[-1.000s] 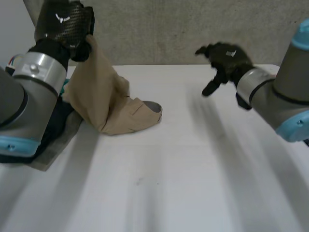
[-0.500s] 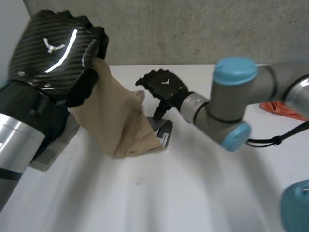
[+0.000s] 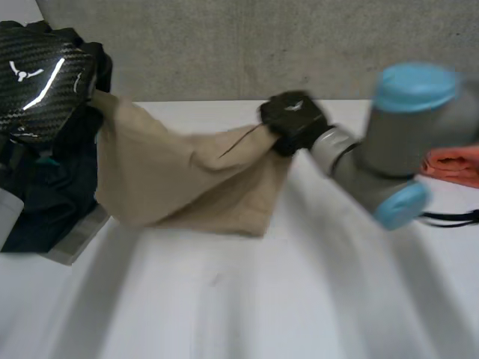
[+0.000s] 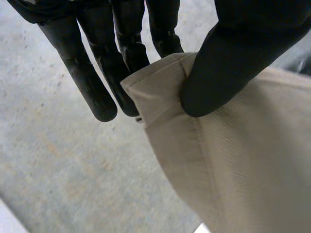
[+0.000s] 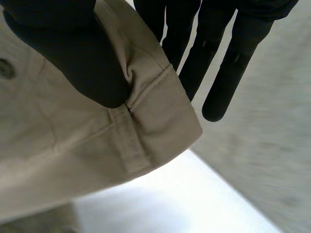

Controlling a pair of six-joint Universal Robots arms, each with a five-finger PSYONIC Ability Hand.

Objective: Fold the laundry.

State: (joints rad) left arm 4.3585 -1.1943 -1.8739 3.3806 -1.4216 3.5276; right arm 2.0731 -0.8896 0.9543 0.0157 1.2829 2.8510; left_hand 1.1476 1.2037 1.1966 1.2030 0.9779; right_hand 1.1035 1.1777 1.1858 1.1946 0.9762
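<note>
A beige garment [image 3: 187, 179] hangs stretched between my two hands above the white table [image 3: 299, 299], its lower edge resting on the tabletop. My left hand [image 3: 45, 75] is raised at the left and pinches one hemmed corner of the beige garment [image 4: 233, 160] between thumb [image 4: 228, 63] and fingers [image 4: 121, 53]. My right hand [image 3: 293, 121] holds the opposite corner at the middle rear. There its thumb [image 5: 73, 53] presses the seamed edge of the beige garment [image 5: 97, 141] against the fingers [image 5: 214, 53].
A pile of dark clothes [image 3: 41, 202] on a grey cloth [image 3: 75, 241] lies at the left edge under my left arm. An orange-red cloth [image 3: 453, 164] lies at the right rear. A grey wall [image 3: 262, 45] rises behind the table.
My right hand swept in from the right, reached the garment and closed on its corner, then lifted it. The garment went from a bunched heap to a spread sheet.
</note>
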